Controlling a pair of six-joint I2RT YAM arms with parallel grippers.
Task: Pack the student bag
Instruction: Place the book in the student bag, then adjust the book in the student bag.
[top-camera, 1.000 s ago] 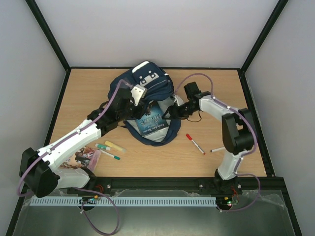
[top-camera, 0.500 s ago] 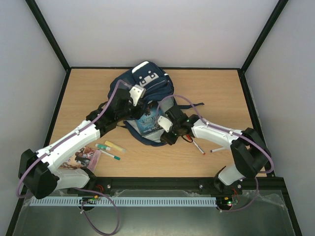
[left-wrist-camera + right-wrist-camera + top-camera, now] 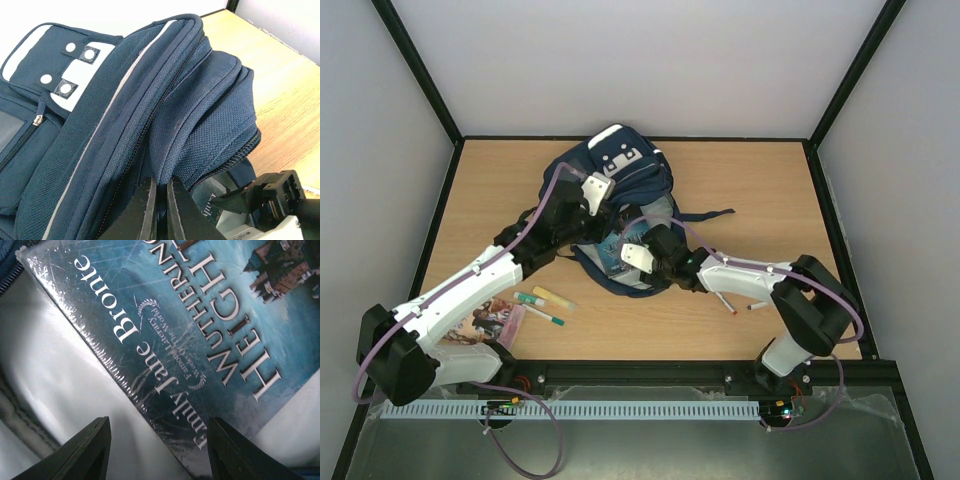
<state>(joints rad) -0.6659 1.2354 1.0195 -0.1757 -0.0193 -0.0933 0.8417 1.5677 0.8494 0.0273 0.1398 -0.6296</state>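
Evidently the packing is only getting under way: the student bag [image 3: 620,165] is lying at the back middle of the worktop [image 3: 770,190] with its mouth gaping toward the arms. The left end effector [image 3: 161,197] is pinching a fold of the bag's navy fabric beside the zip, jaws shut tight on it, and is lifting the flap clear of the opening. A shrink-wrapped book [image 3: 200,330] is lying cover-up on the white lining [image 3: 55,370] inside that opening, so one item is looking as good as in, though it may be needing a push deeper. The right end effector [image 3: 157,427] is hovering just over the book's lower edge with its jaws standing apart, gripping nothing that is showing. Most of the job is looking undone. A red marker [image 3: 729,304] and a pen [image 3: 758,305] are lying on the wood to the right of the bag, close under the right arm. Two green-capped markers [image 3: 542,314], a yellow highlighter [image 3: 553,297] and a picture booklet [image 3: 496,320] are waiting beside the left arm, well apart from the bag. With the zip standing open, closing is, by my reading, also waiting to be done.
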